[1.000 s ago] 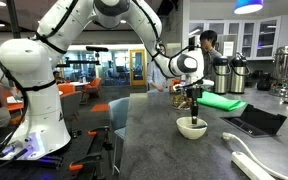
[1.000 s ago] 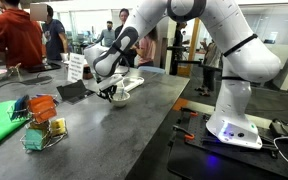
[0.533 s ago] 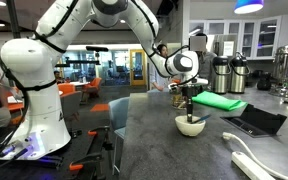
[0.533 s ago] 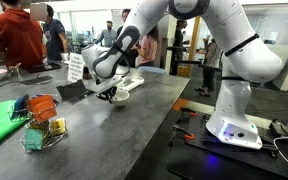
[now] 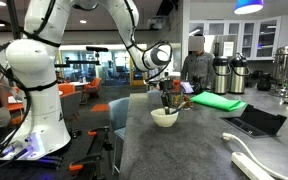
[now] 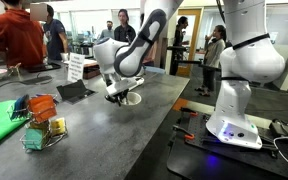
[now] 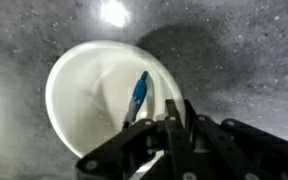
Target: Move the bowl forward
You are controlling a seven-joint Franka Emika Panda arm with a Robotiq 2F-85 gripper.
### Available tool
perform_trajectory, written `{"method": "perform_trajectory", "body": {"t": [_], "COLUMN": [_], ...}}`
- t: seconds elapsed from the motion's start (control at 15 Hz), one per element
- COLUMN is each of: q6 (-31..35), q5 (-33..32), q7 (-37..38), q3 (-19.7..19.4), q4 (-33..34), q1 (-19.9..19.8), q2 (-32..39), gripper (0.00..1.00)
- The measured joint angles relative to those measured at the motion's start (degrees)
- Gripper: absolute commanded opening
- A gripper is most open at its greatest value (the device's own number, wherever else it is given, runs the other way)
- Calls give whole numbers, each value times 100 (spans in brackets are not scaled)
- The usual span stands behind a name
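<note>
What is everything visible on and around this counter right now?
counter: one, grey speckled, fills the foreground
bowl: one, cream-white, held just above the counter by the gripper
blue streak: one, inside the bowl; item or reflection unclear
green mat: one, behind the bowl
flat slab: one, black, beside the mat
power strip: one, white, near corner
carafes: two, silver, far end
wire basket: one, colourful contents, beside the mat
people: several, background
robot arm: one, white
gripper: one, black, closed on the bowl's rim
</note>
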Motion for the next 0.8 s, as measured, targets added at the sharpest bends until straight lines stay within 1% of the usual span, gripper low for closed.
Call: {"method": "perform_trajectory", "body": {"t": [0.2, 0.4, 0.6, 0.8], "q6": [531, 1197, 1667, 1680], "q5": [-139, -143, -126, -38], "q7": [374, 340, 117, -172], "q3": [40, 100, 125, 157], "q4": [-877, -1499, -1790, -1819], "q1": [-103, -430, -724, -891], "q2": [-486, -756, -824, -801], "gripper": [2, 2, 2, 2]}}
